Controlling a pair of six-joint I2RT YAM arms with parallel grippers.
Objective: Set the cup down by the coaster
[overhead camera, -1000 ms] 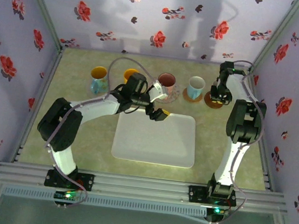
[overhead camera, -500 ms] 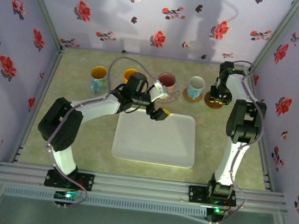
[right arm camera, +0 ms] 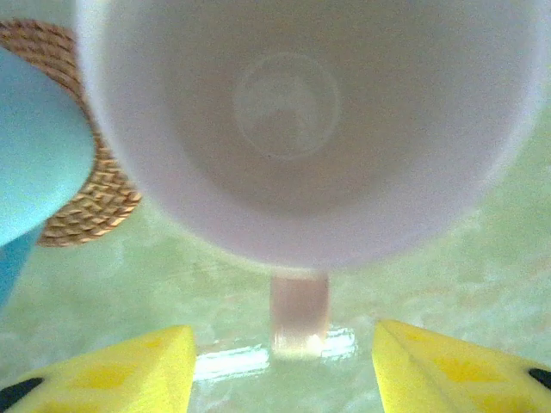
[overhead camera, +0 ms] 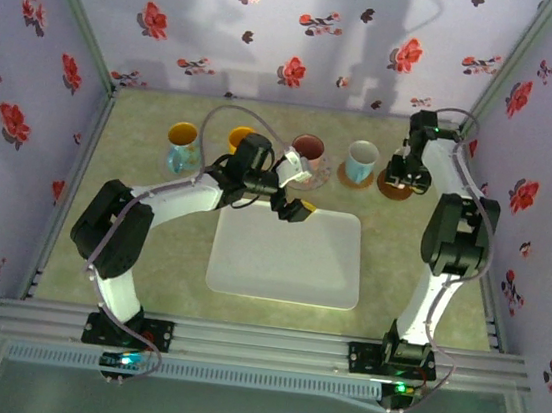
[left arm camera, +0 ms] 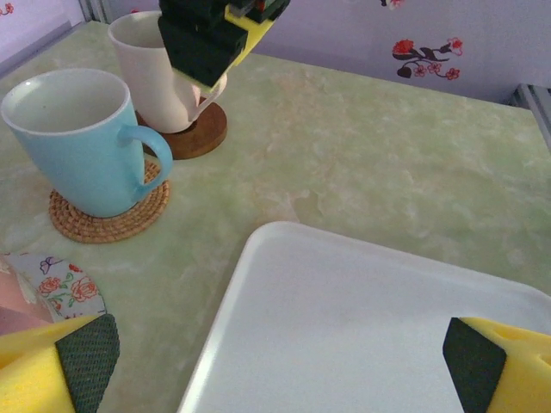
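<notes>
A white cup (left arm camera: 155, 73) stands upright on a round brown coaster (left arm camera: 196, 136) at the back right of the table. My right gripper (overhead camera: 408, 172) hangs straight above it and hides the cup from the top camera, where the coaster (overhead camera: 396, 189) pokes out below. In the right wrist view I look down into the cup (right arm camera: 301, 120). Its handle (right arm camera: 299, 314) lies between the yellow fingers (right arm camera: 120, 370), which stand apart and touch nothing. My left gripper (left arm camera: 280, 366) is open over the middle of the white tray's back edge, holding nothing.
A light blue cup (left arm camera: 82, 142) sits on a woven coaster (left arm camera: 108, 213) just left of the white cup. A pink cup (overhead camera: 308, 150) on a floral coaster and two more cups (overhead camera: 182, 147) line the back. The tray (overhead camera: 288, 269) fills the middle.
My right gripper's jaws have spread apart, letting go of the cup's handle, and the right arm's elbow has shifted slightly right. The left arm has not moved.
</notes>
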